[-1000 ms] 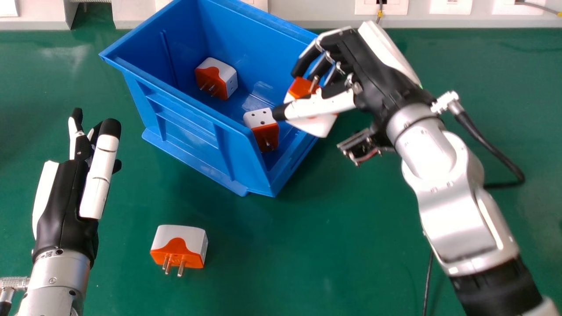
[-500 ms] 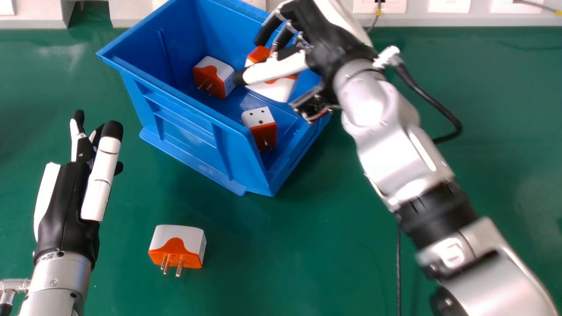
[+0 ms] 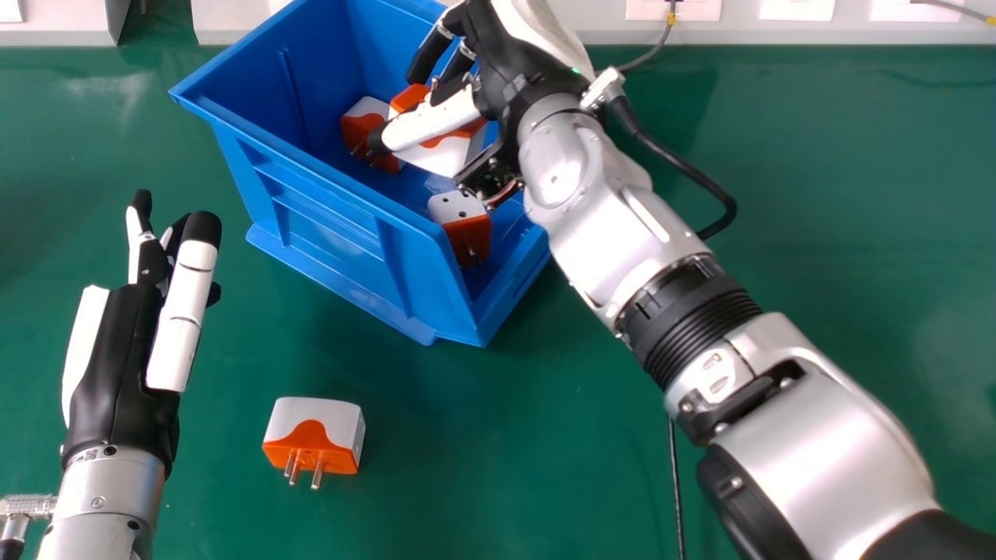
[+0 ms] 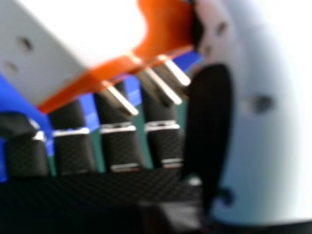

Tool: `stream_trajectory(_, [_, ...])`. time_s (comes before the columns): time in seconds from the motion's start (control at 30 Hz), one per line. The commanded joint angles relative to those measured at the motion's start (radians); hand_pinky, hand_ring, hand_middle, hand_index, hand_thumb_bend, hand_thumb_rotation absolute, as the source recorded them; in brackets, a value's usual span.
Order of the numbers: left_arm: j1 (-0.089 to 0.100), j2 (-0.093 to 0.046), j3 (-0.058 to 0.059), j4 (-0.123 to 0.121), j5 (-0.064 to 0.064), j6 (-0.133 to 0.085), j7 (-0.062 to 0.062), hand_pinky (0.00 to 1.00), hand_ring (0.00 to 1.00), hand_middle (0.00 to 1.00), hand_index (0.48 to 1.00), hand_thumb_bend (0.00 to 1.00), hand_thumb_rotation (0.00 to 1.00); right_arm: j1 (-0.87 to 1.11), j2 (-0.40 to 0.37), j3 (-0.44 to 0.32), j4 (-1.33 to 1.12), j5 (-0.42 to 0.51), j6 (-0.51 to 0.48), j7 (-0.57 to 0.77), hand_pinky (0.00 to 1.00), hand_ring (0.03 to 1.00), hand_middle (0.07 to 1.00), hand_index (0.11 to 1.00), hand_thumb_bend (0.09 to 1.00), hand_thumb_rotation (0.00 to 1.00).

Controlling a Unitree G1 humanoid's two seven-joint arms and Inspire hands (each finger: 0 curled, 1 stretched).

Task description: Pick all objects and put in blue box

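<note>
My right hand (image 3: 506,50) at twelve o'clock pinches a plug adapter (image 3: 436,159) over the blue box (image 3: 327,206), partly hiding a second adapter (image 3: 356,128); my left hand (image 3: 117,365), at nine, is outstretched.

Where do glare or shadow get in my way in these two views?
Head view: pale sheen on the green table, soft shadow beside the blue box; right hand view: the held adapter's white face is washed out, the right hand's palm nearly black.

A green tabletop (image 3: 498,451), apparently, carries box (image 3: 327,218) and adapter (image 3: 315,432).
</note>
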Motion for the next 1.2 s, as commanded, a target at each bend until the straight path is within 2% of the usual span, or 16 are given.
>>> stream_trajectory(0.0, [0.006, -0.007, -0.007, -0.041, 0.01, -0.003, 0.01, 0.88, 0.97, 0.97, 0.989, 0.63, 1.0, -0.053, 0.008, -0.003, 0.017, 0.009, -0.038, -0.037, 0.09, 0.152, 0.36, 0.483, 0.502, 0.06])
stream_trajectory(0.1, [0.011, -0.008, -0.011, -0.054, 0.011, 0.002, 0.014, 0.88, 0.97, 0.97, 0.989, 0.63, 1.0, -0.053, 0.013, -0.001, 0.052, 0.009, -0.054, -0.058, 0.07, 0.128, 0.4, 0.484, 0.507, 0.04])
stream_trajectory(0.3, [0.014, -0.011, -0.015, -0.064, 0.013, 0.01, 0.018, 0.88, 0.97, 0.97, 0.989, 0.63, 1.0, -0.065, 0.017, 0.012, 0.111, 0.001, -0.056, -0.069, 0.05, 0.109, 0.434, 0.487, 0.513, 0.02])
stream_trajectory(0.63, [0.015, -0.008, -0.015, -0.076, 0.023, 0.028, 0.019, 0.87, 0.97, 0.97, 0.99, 0.62, 1.0, -0.061, 0.012, 0.048, 0.158, -0.011, -0.051, -0.066, 0.05, 0.101, 0.462, 0.49, 0.519, 0.0])
stream_trajectory(0.83, [0.016, -0.015, -0.02, -0.093, 0.025, 0.042, 0.024, 0.87, 0.97, 0.97, 0.989, 0.62, 1.0, -0.038, 0.006, 0.017, 0.147, 0.033, -0.09, -0.039, 0.05, 0.101, 0.466, 0.491, 0.52, 0.0])
stream_trajectory(0.93, [0.018, -0.019, -0.023, -0.097, 0.028, 0.042, 0.026, 0.87, 0.97, 0.97, 0.989, 0.61, 1.0, -0.047, 0.004, 0.034, 0.156, 0.026, -0.069, -0.007, 0.05, 0.103, 0.467, 0.491, 0.52, 0.0])
stream_trajectory(0.97, [0.017, -0.02, -0.024, -0.095, 0.029, 0.041, 0.027, 0.87, 0.97, 0.97, 0.989, 0.61, 1.0, -0.051, 0.003, 0.046, 0.155, 0.016, -0.059, 0.009, 0.1, 0.162, 0.47, 0.541, 0.525, 0.0])
stream_trajectory(1.03, [0.013, -0.02, -0.025, -0.089, 0.034, 0.039, 0.027, 0.87, 0.97, 0.97, 0.989, 0.61, 1.0, -0.057, -0.003, 0.073, 0.152, -0.006, -0.049, 0.03, 0.1, 0.162, 0.47, 0.541, 0.525, 0.0])
stream_trajectory(1.07, [0.011, -0.02, -0.026, -0.086, 0.037, 0.038, 0.027, 0.87, 0.97, 0.97, 0.989, 0.62, 1.0, -0.058, -0.007, 0.087, 0.151, -0.017, -0.047, 0.038, 0.16, 0.241, 0.506, 0.583, 0.542, 0.07])
stream_trajectory(1.1, [0.011, -0.02, -0.027, -0.086, 0.039, 0.037, 0.027, 0.87, 0.97, 0.97, 0.989, 0.62, 1.0, -0.059, -0.01, 0.094, 0.149, -0.02, -0.049, 0.041, 0.31, 0.391, 0.604, 0.651, 0.559, 0.18])
stream_trajectory(1.13, [0.008, -0.02, -0.028, -0.085, 0.041, 0.037, 0.027, 0.87, 0.97, 0.97, 0.989, 0.62, 1.0, -0.058, -0.013, 0.095, 0.147, -0.019, -0.054, 0.044, 0.31, 0.391, 0.604, 0.651, 0.559, 0.18])
stream_trajectory(1.17, [0.007, -0.021, -0.029, -0.083, 0.042, 0.037, 0.028, 0.87, 0.97, 0.97, 0.989, 0.62, 1.0, -0.056, -0.014, 0.093, 0.145, -0.016, -0.059, 0.046, 0.43, 0.512, 0.684, 0.707, 0.572, 0.26])
